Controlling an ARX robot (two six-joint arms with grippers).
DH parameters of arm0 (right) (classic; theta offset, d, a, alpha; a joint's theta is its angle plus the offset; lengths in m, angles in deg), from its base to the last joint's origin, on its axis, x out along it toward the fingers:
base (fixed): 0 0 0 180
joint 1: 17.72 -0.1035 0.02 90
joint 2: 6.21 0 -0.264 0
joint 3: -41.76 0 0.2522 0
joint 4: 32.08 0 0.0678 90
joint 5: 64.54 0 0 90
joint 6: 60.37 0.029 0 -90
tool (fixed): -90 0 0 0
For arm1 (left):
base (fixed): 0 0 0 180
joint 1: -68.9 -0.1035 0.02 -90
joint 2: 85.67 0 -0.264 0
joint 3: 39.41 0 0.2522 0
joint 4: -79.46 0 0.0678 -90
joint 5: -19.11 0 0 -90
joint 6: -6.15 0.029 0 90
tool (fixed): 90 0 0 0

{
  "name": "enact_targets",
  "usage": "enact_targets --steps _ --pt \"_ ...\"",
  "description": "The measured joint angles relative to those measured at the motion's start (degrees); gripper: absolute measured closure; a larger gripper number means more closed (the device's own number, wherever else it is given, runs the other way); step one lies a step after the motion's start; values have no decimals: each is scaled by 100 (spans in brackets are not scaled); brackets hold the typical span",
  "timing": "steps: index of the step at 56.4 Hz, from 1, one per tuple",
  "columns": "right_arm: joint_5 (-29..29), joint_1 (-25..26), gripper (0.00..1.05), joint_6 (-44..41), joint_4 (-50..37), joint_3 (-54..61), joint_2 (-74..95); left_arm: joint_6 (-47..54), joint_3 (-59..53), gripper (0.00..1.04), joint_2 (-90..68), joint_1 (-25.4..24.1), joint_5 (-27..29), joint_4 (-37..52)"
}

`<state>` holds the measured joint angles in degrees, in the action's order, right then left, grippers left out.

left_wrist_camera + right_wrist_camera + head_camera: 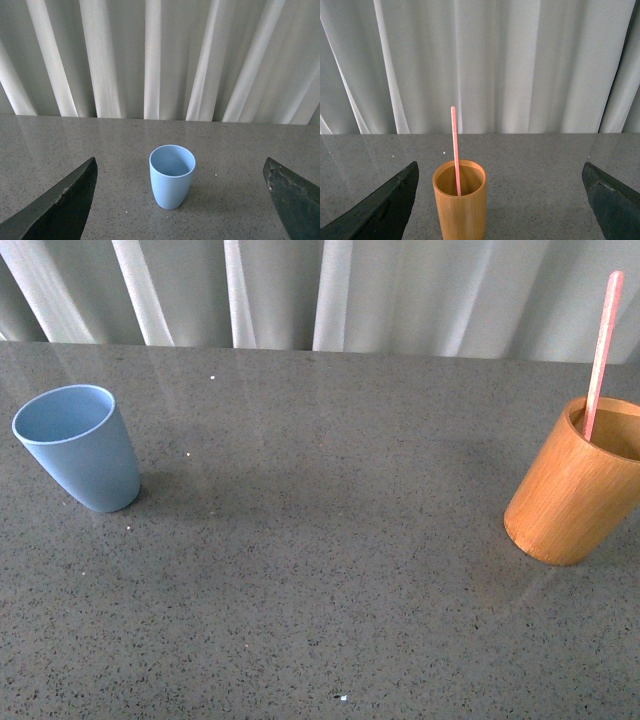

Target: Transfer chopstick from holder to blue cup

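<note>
The light blue cup (78, 445) stands upright and empty at the left of the grey table. The orange-brown wooden holder (576, 483) stands at the right with the salmon-pink chopstick (602, 350) upright inside it. Neither arm shows in the front view. In the left wrist view my left gripper (180, 197) is open, jaws wide apart, with the blue cup (171, 176) ahead between them. In the right wrist view my right gripper (500, 200) is open, and the holder (460, 200) with the chopstick (455, 150) stands ahead, nearer one finger.
A grey speckled tabletop (320, 570) spans the view. White pleated curtains (330, 290) hang behind the table's far edge. A few small white specks lie on the surface.
</note>
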<state>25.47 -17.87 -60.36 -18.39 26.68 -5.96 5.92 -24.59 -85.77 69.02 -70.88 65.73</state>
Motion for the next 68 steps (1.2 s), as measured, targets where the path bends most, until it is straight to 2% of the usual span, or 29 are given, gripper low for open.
enact_targets --steps 68 --pt "0 0 10 0 0 0 0 0 0 7 0 0 0 0"
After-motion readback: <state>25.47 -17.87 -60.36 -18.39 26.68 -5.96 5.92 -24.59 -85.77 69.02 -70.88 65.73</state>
